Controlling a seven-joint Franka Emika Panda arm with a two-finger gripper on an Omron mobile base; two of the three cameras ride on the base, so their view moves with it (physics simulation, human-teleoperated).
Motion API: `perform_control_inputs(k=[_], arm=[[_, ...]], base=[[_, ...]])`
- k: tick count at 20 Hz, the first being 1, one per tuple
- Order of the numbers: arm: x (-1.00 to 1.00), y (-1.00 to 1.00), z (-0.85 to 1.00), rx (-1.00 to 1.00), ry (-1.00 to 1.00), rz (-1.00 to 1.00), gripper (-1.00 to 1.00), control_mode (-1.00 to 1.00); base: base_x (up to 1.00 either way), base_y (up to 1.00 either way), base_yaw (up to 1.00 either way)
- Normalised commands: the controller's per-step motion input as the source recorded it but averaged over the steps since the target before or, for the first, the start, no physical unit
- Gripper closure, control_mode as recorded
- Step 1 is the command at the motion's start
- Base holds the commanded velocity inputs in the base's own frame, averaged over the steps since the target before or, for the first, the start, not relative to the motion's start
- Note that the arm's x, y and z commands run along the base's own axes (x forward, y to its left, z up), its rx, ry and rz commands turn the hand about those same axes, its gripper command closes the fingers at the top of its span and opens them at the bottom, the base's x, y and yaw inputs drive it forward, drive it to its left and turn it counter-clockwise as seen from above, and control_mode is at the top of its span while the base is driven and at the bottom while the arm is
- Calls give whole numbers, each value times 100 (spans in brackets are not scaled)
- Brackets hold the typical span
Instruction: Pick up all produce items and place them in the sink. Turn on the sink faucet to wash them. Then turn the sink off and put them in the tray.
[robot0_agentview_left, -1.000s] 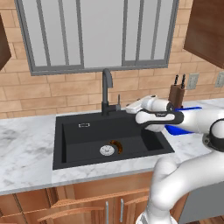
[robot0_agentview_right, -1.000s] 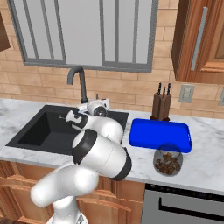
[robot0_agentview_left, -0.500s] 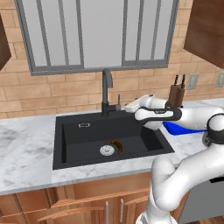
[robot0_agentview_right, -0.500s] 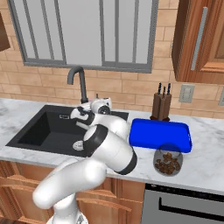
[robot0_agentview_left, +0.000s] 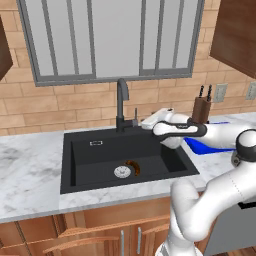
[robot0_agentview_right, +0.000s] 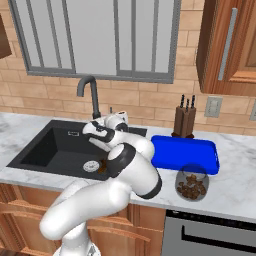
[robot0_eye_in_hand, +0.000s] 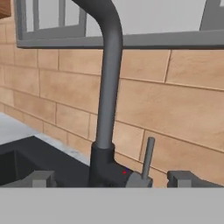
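Banana (robot0_agentview_left: 133, 168) lies in the sink (robot0_agentview_left: 90, 162) at the drain's 3 o'clock, ready for washing. Gripper (robot0_eye_in_hand: 111, 178), fingers wide, faces the faucet (robot0_eye_in_hand: 107, 94), straddling its lever (robot0_eye_in_hand: 148, 158) to flip it.

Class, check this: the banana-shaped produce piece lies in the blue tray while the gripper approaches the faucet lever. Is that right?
Not quite. The left base view shows the produce piece lying in the sink beside the drain, not in the tray. The gripper does face the faucet lever.
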Motion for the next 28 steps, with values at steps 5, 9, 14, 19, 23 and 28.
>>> perform_control_inputs(k=[5, 9, 14, 19, 23, 28], arm=[[24, 1, -6, 0, -2, 6, -100, -100], [30, 0, -6, 0, 0, 6, -100, -100], [33, 3, -6, 0, 0, 6, -100, -100], [32, 3, -5, 0, 0, 5, -100, -100], [29, 3, -8, 0, 0, 5, -100, -100], [30, 7, -10, 0, 0, 5, -100, -100]], base=[[0, 0, 0], [0, 0, 0], [0, 0, 0], [0, 0, 0], [0, 0, 0], [0, 0, 0]])
